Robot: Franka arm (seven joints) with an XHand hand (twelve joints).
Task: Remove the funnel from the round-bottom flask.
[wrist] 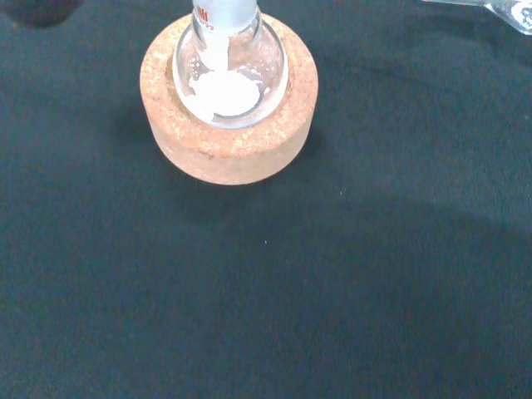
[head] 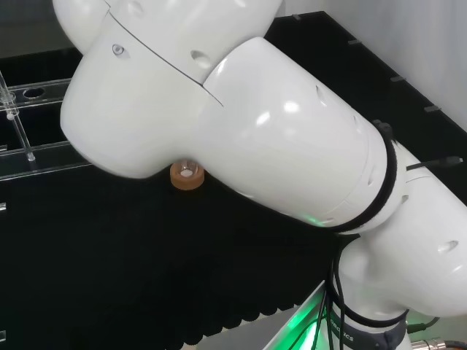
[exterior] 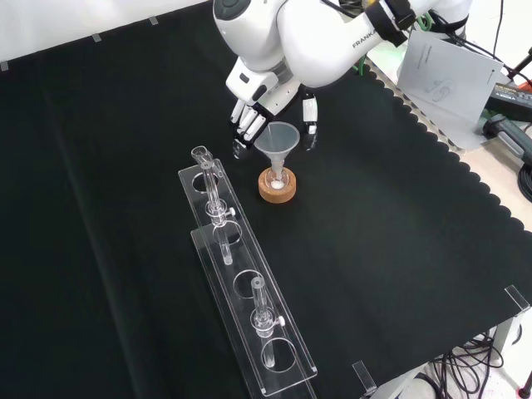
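A clear funnel (exterior: 277,141) stands in the neck of a small round-bottom flask (exterior: 277,179), which sits on a cork ring (exterior: 277,188). White powder lies in the flask's bulb (wrist: 229,83), and the cork ring (wrist: 230,116) is close under the wrist camera. The hand (exterior: 253,104) hovers just behind the funnel's rim in the front view, fingers hanging straight down on one side and the thumb (exterior: 310,125) on the other, apart from the funnel. In the head view the cork ring (head: 187,176) peeks out below the arm's white link.
A long clear rack (exterior: 241,274) with glass tubes lies left of the flask in the front view; it also shows as the rack (head: 29,157) at the head view's left. Papers (exterior: 440,71) and cables lie past the cloth's scalloped edge.
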